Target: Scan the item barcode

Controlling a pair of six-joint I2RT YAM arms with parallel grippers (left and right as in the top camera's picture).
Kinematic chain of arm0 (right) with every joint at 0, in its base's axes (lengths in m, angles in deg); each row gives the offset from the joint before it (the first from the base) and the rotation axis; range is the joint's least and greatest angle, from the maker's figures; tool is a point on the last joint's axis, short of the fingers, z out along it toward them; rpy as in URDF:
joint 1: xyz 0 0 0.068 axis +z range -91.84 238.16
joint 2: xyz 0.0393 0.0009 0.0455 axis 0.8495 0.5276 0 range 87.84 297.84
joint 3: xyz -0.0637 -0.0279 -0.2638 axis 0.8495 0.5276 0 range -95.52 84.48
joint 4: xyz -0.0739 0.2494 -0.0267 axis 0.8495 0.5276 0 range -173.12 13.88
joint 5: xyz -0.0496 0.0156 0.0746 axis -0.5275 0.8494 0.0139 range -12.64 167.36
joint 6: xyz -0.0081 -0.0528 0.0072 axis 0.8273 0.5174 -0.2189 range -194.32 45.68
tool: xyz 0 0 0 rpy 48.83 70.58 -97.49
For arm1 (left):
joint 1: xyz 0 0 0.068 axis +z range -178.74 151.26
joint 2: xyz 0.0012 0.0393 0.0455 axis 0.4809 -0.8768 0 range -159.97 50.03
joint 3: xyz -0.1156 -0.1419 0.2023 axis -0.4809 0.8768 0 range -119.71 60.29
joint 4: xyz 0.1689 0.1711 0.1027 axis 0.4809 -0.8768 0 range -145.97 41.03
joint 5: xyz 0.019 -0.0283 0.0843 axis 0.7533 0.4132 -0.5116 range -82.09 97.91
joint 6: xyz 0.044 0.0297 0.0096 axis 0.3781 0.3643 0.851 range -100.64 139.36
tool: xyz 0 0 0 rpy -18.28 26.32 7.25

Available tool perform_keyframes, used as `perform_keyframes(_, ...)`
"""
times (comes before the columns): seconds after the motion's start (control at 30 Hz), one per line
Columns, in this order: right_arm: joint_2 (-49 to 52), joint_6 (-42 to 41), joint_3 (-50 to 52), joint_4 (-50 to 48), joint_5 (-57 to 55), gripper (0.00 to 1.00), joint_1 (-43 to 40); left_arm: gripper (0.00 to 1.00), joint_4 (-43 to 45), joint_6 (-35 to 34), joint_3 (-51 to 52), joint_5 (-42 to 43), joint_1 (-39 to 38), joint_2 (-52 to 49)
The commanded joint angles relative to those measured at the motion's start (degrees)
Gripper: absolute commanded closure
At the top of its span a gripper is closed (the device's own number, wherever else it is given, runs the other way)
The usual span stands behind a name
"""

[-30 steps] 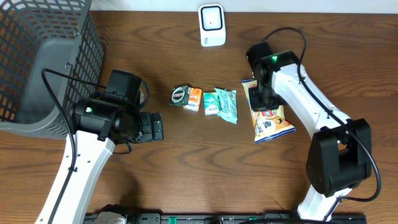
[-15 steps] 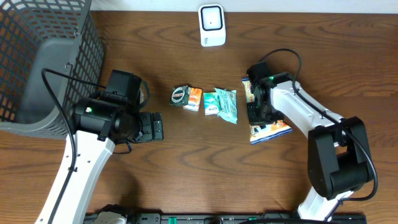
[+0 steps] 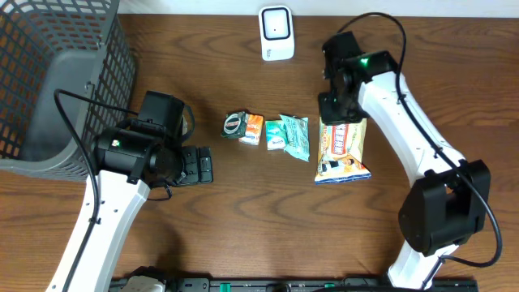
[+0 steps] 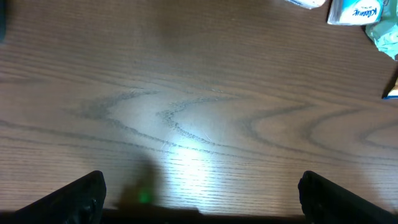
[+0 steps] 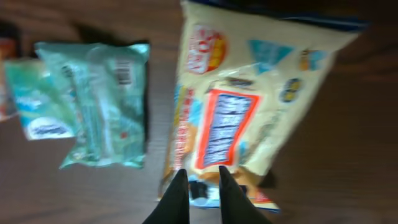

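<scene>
Snack bag (image 3: pixel 342 150), cream and orange, stretches lengthwise just right of a green tissue pack (image 3: pixel 293 136). My right jaws, nearly shut, hover over it, holding nothing. Its lower end rests on the counter (image 3: pixel 243 219). My left jaws hang released and wide over bare wood, holding nothing. I judge the bag light, crinkly and slick, its contents loose, so it should sag and swing from one end; the flat crimped seam looks the soundest hold. White scanner (image 3: pixel 276 32) stands at the far edge. Grey mesh basket (image 3: pixel 117 57), on my left, shows nothing inside from overhead.
</scene>
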Motion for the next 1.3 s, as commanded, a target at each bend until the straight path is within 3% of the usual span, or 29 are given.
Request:
perform_keyframes(0.0, -0.13, 0.55, 0.68, 0.33, -4.76, 0.88, -0.42, 0.02, -0.17, -0.52, 0.26, 0.5, 0.2, -0.2)
perform_keyframes(0.3, -0.13, 0.5, 13.86, -5.18, -4.39, 0.87, -0.42, 0.02, -0.17, -0.52, 0.26, 0.5, 0.2, -0.2)
perform_keyframes(0.53, -0.13, 0.5, 23.5, -11.85, 4.2, 0.9, -0.42, 0.02, -0.17, -0.52, 0.26, 0.5, 0.2, -0.2)
perform_keyframes(0.73, -0.15, 0.52, 19.58, -9.46, 5.97, 0.97, -0.44, 0.02, -0.17, -0.52, 0.26, 0.5, 0.2, -0.2)
perform_keyframes(0.97, -0.17, 2.69, 3.41, 0.85, 2.6, 0.94, -1.33, 0.02, -0.15, -0.52, 0.26, 0.5, 0.2, -0.2)
perform_keyframes(1.17, -0.17, 2.69, -5.29, 3.32, -3.78, 0.78, -2.73, 0.02, -0.17, -0.52, 0.26, 0.5, 0.2, -0.2)
perform_keyframes(1.27, -0.17, 3.04, -5.49, 3.04, -3.76, 0.55, -4.04, 0.02, -0.17, -0.52, 0.26, 0.5, 0.2, -0.2)
